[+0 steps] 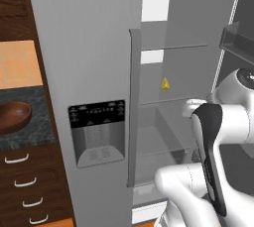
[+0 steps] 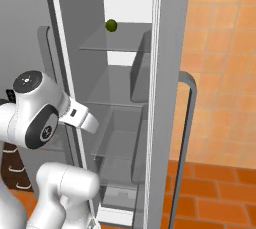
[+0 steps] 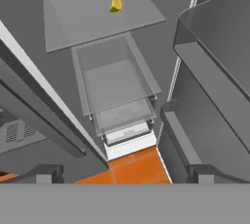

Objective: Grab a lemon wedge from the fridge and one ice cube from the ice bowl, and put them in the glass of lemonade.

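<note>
Fridge (image 1: 84, 47), tall and light grey, stands with its right door swung open before you. Your tool (image 3: 122, 174) hangs released, grasping nothing. The tiny bright yellow lemon wedge (image 3: 115, 1) sits on a clear glass shelf (image 3: 88, 17) inside, well apart from the fingertips (image 3: 45, 174).
</note>
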